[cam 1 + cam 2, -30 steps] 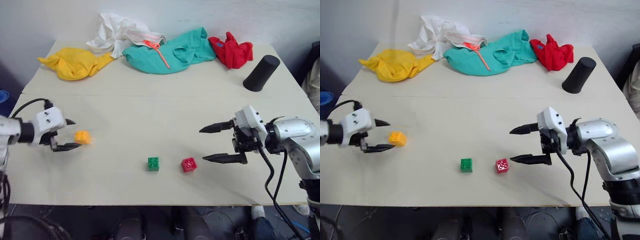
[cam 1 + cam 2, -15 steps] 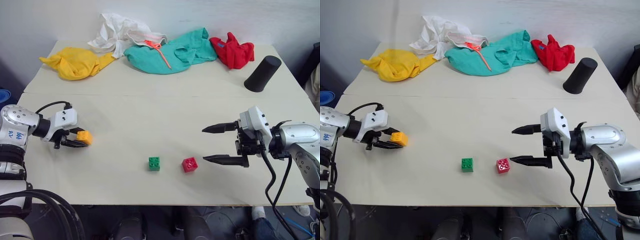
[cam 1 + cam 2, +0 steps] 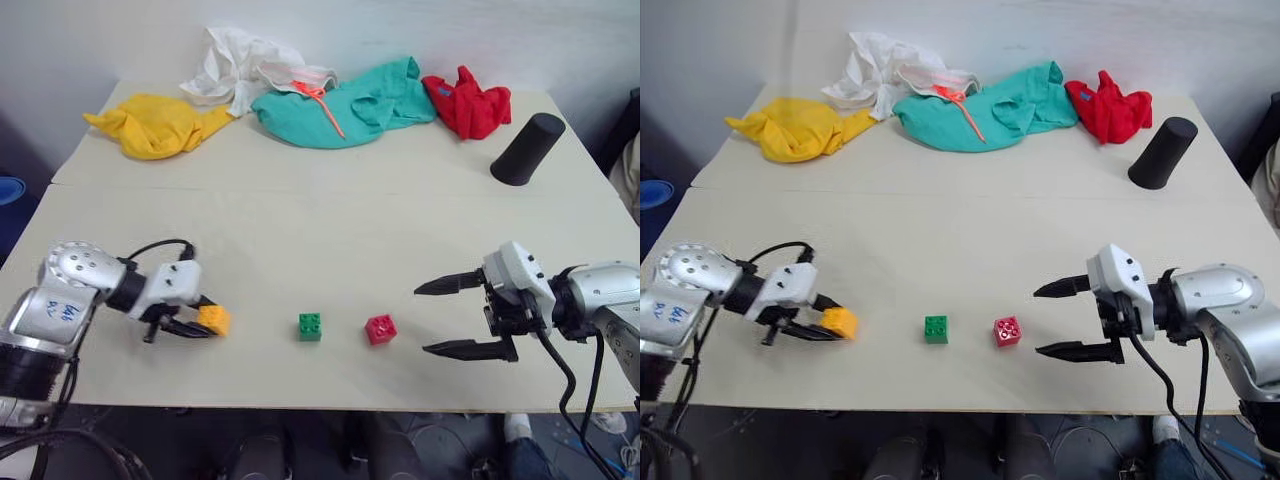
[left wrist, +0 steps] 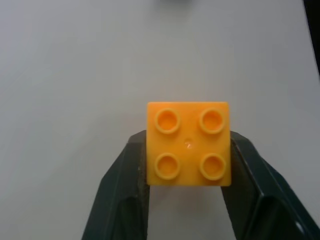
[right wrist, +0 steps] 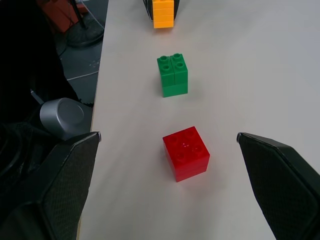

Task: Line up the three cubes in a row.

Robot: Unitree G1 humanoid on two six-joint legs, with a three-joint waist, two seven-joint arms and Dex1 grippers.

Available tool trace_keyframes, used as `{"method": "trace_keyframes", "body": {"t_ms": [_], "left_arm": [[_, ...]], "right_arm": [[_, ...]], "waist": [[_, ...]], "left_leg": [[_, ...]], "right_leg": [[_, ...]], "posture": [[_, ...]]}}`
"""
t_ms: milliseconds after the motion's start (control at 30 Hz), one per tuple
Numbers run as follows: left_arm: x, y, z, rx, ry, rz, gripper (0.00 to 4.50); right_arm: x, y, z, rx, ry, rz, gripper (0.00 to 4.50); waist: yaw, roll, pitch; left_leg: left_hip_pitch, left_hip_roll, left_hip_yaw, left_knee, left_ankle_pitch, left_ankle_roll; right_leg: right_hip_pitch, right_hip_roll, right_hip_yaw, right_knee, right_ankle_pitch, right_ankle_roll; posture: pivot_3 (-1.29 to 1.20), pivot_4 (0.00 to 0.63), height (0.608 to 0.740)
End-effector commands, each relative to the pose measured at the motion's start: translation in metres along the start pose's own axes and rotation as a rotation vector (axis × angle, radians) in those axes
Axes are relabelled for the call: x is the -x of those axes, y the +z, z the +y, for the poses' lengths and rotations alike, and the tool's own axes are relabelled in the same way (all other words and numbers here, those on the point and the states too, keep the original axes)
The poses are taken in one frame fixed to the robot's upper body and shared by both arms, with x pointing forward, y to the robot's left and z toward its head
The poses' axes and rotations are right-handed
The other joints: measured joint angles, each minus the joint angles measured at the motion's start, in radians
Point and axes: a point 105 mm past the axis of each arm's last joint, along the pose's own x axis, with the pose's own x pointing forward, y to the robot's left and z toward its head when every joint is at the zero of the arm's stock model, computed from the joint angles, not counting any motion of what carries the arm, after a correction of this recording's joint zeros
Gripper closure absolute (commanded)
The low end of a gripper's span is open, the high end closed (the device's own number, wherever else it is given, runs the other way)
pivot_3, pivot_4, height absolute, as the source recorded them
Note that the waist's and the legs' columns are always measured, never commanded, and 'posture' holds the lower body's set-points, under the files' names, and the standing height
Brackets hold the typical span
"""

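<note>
My left gripper (image 3: pixel 202 324) is shut on the orange-yellow cube (image 3: pixel 213 319), holding it near the table's front edge, left of the green cube (image 3: pixel 309 326). In the left wrist view the orange-yellow cube (image 4: pixel 189 144) sits studs-up between both black fingers (image 4: pixel 125 185). The red cube (image 3: pixel 380 328) lies just right of the green one. My right gripper (image 3: pixel 448 318) hangs open to the right of the red cube, apart from it. The right wrist view shows the red cube (image 5: pixel 186 153), the green cube (image 5: pixel 173 74) and the orange-yellow cube (image 5: pixel 163 14) roughly in one line.
At the back of the table (image 3: pixel 300 230) lie a yellow cloth (image 3: pixel 155 124), a white cloth (image 3: pixel 245 65), a teal cloth (image 3: pixel 345 100) and a red cloth (image 3: pixel 468 100). A black cylinder (image 3: pixel 527 147) stands at the back right. Bare tabletop spans the middle.
My left gripper closed on the orange-yellow cube and carried it right and toward the front edge, nearer the green cube. The right gripper drew back slightly, still open.
</note>
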Motion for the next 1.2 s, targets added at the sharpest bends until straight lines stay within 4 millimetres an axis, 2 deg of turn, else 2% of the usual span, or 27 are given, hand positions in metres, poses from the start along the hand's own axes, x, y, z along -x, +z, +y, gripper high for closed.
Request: {"method": "trace_keyframes", "body": {"t_ms": [33, 233, 400, 767, 800, 900, 1033, 1200], "left_arm": [[-0.01, 0.019, -0.004, -0.035, 0.031, -0.002, 2.98], [-0.019, 0.02, -0.006, -0.053, 0.026, 0.025, 2.98], [-0.018, 0.001, -0.004, -0.066, 0.051, 0.123, 2.98], [-0.019, -0.008, -0.001, -0.041, 0.065, 0.103, 2.98], [-0.019, -0.009, -0.002, -0.029, 0.061, 0.095, 2.25], [-0.015, -0.01, -0.002, 0.003, 0.069, 0.073, 1.41], [0.006, -0.012, -0.004, 0.053, 0.098, 0.053, 0.08], [0.061, -0.002, -0.027, 0.081, 0.082, -0.013, 0.01]], "right_arm": [[0.002, 0.01, 0.002, 0.049, 0.0, -0.011, 0.0], [-0.001, 0.008, 0.0, 0.046, -0.003, -0.017, 0.0], [-0.003, 0.009, 0.0, 0.047, -0.006, -0.026, 0.0], [-0.004, 0.005, 0.001, 0.04, -0.003, -0.025, 0.0], [-0.004, 0.005, 0.0, 0.04, -0.003, -0.023, 0.0], [-0.002, 0.002, -0.002, 0.039, -0.012, -0.008, 0.0], [0.004, -0.003, -0.007, 0.037, -0.033, 0.009, 0.0], [0.034, -0.015, -0.018, 0.014, -0.086, 0.07, 0.0]], "waist": [[0.0, 0.0, 0.0], [-0.001, 0.0, 0.0], [0.0, 0.0, 0.0], [0.0, 0.0, 0.0], [0.0, 0.0, 0.0], [-0.001, 0.0, 0.0], [-0.003, 0.0, 0.0], [-0.005, 0.0, 0.0]], "left_leg": [[0.0, 0.0, 0.0, 0.0, 0.0, 0.0], [0.0, 0.0, 0.0, 0.0, 0.0, 0.0], [0.0, 0.0, 0.0, 0.0, 0.0, 0.0], [0.001, 0.0, 0.0, 0.0, 0.0, 0.0], [0.001, 0.0, 0.001, 0.0, 0.0, 0.0], [0.001, 0.0, 0.0, 0.0, 0.0, 0.0], [0.001, 0.001, 0.001, 0.0, 0.0, 0.0], [0.0, 0.001, 0.001, -0.001, 0.0, 0.0]], "right_leg": [[0.0, 0.001, 0.0, 0.0, 0.0, 0.0], [0.0, 0.002, 0.0, 0.001, 0.0, 0.0], [0.0, 0.002, 0.0, 0.0, 0.0, 0.0], [0.0, 0.001, 0.0, 0.0, 0.0, 0.0], [0.0, 0.001, 0.0, 0.0, 0.0, 0.0], [0.0, 0.002, 0.0, 0.001, 0.0, 0.0], [0.0, 0.002, 0.0, 0.001, 0.0, 0.0], [-0.001, 0.001, 0.0, 0.0, 0.0, 0.0]], "posture": [[0.0, 0.15, 0.74], [0.0, 0.15, 0.74], [0.0, 0.15, 0.74], [0.0, 0.15, 0.74], [0.0, 0.15, 0.74], [0.0, 0.15, 0.74], [0.0, 0.15, 0.74], [0.0, 0.15, 0.74]]}}
